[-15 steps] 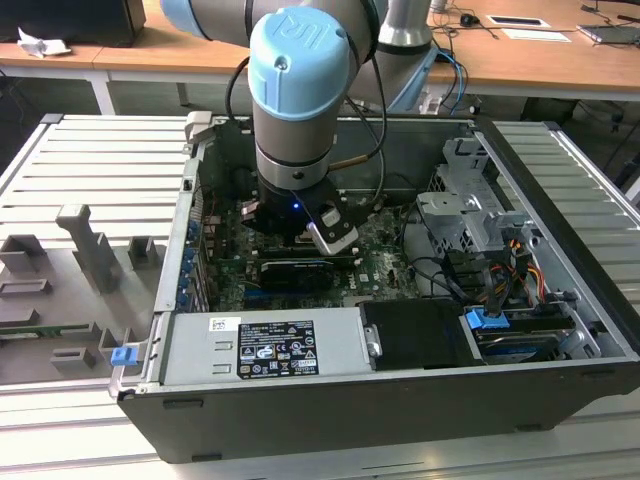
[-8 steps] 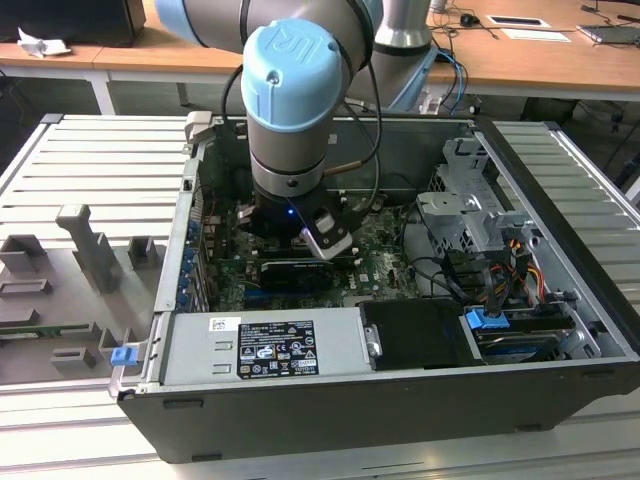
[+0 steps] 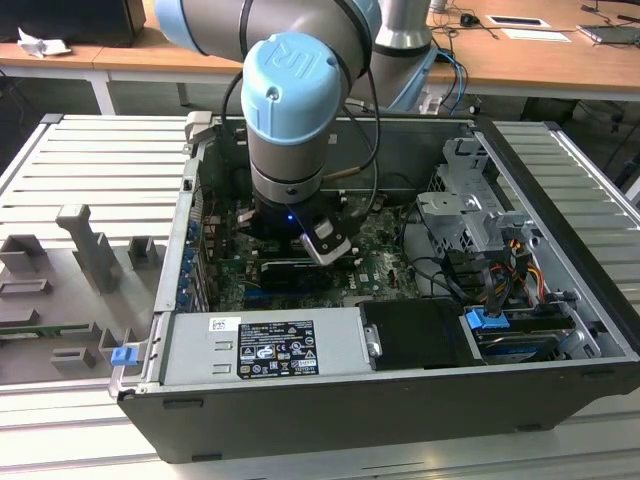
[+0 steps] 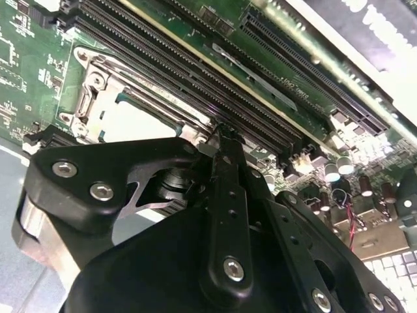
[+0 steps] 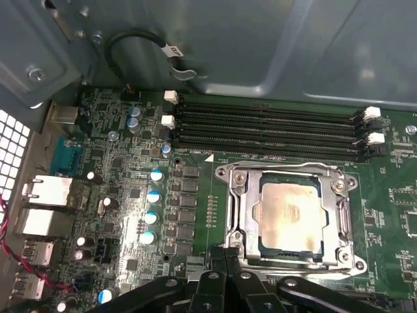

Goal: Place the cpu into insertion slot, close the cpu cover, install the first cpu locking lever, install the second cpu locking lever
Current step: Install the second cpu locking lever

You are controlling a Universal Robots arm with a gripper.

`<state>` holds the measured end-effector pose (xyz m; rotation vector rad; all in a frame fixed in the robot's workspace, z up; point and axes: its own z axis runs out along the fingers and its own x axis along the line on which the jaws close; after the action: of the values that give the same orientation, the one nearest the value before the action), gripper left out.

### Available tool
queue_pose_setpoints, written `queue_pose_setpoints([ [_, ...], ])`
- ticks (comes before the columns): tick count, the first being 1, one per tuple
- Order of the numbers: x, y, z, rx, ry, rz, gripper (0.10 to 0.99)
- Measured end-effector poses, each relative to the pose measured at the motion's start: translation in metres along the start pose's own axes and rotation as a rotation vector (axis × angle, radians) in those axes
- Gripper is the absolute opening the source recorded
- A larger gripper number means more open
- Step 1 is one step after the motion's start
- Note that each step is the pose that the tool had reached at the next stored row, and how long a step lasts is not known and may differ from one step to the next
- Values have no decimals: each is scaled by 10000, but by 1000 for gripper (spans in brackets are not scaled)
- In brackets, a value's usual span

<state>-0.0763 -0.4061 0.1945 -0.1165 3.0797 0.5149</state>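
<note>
An open computer case [image 3: 560, 260] on a slatted table [image 3: 90, 170], black memory slots [image 5: 267, 127] along its green motherboard [image 5: 117, 195].

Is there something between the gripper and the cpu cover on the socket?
Nothing visible does. In the first wrist view the gripper hangs at the near edge of the cpu cover, which lies closed around the cpu, with only bare board between.
</note>
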Motion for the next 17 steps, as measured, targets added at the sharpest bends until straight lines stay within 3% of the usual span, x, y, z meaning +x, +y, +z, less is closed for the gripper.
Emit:
queue_pose_setpoints([
  [4, 21, -7, 21, -115, -5, 0, 106],
  [10, 26, 20, -54, -126, -9, -1, 106],
  [17, 25, 31, -86, -125, -9, -1, 106],
])
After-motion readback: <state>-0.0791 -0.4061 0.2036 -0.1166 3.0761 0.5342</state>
